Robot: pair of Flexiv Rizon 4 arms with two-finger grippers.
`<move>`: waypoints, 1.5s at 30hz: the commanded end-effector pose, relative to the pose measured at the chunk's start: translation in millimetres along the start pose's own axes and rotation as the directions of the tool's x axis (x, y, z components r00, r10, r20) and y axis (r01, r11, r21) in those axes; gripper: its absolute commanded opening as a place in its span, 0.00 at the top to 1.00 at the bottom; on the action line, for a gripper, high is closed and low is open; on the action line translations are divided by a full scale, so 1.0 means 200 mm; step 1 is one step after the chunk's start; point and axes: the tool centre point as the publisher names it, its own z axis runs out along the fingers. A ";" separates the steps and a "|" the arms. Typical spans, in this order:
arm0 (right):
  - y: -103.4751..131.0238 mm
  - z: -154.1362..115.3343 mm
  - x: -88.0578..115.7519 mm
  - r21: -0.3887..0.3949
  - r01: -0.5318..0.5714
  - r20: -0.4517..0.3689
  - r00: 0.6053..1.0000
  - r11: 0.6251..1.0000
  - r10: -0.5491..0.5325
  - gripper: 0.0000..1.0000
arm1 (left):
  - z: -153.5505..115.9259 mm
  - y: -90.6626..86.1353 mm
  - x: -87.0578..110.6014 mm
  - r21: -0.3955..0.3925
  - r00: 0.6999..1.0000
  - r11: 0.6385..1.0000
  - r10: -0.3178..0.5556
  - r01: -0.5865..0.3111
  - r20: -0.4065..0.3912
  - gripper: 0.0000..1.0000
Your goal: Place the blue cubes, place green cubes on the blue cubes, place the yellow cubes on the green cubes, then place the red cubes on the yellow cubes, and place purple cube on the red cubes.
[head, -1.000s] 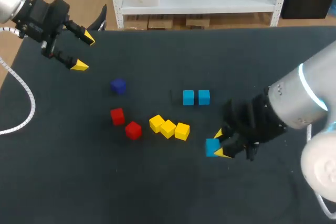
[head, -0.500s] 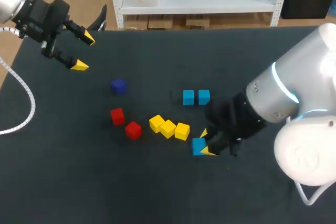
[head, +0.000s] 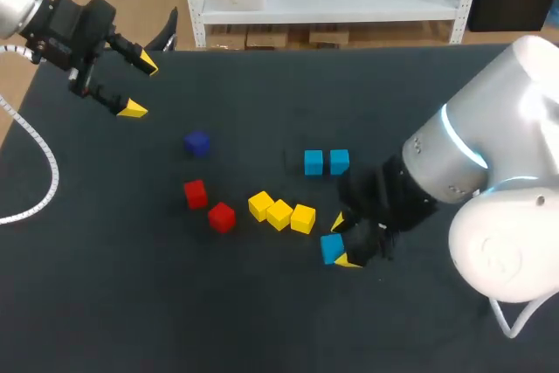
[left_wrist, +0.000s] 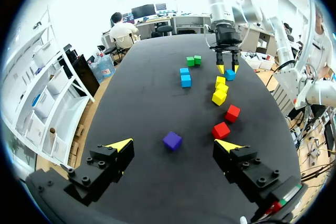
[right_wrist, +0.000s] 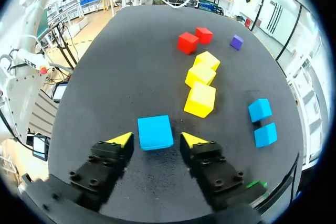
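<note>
The blue cube sits squarely between the right pincer's released fingers, untouched either side; the left pincer, also released, is far off.

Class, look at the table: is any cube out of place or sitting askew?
One blue cube sits alone between the right end effector's open fingers, apart from the blue pair. The three yellow cubes form a crooked row, each turned differently.
</note>
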 end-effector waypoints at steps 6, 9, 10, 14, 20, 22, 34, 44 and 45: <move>-0.06 -0.22 0.02 0.033 -0.036 0.015 0.999 0.999 0.035 0.00 | 0.00 0.00 0.01 0.000 1.000 1.000 0.004 -0.004 0.002 0.00; -0.12 -0.41 0.05 0.039 -0.063 0.066 0.996 0.997 0.061 0.00 | 0.00 0.00 0.01 0.000 1.000 1.000 0.004 -0.004 0.002 0.00; -0.14 -0.47 0.06 0.035 -0.081 0.092 0.993 0.996 0.078 0.00 | 0.00 0.00 0.01 0.000 1.000 1.000 0.004 -0.004 0.002 0.00; -0.23 -0.71 0.14 0.019 -0.154 0.185 0.972 0.988 0.147 0.00 | 0.00 0.00 0.01 0.000 1.000 1.000 0.004 -0.004 0.002 0.00; -0.38 -0.96 0.29 0.025 -0.177 0.263 0.951 0.984 0.164 0.00 | 0.00 0.00 0.01 0.000 1.000 1.000 0.004 -0.004 0.002 0.00; -0.44 -1.03 0.33 0.005 -0.165 0.297 0.942 0.986 0.156 0.00 | 0.00 0.00 0.01 0.000 1.000 1.000 0.004 -0.004 0.002 0.00; -0.58 -1.21 0.53 -0.031 -0.068 0.418 0.905 0.997 0.075 0.00 | 0.00 0.00 0.01 0.000 1.000 1.000 0.004 -0.004 0.002 0.00; -0.57 -1.17 0.56 -0.016 -0.104 0.436 0.894 0.994 0.101 0.00 | 0.00 0.00 0.01 0.000 1.000 1.000 0.004 -0.004 0.002 0.00; -0.57 -1.17 0.56 -0.016 -0.104 0.436 0.894 0.994 0.101 0.00 | 0.00 0.00 0.01 0.000 1.000 1.000 0.004 -0.004 0.002 0.00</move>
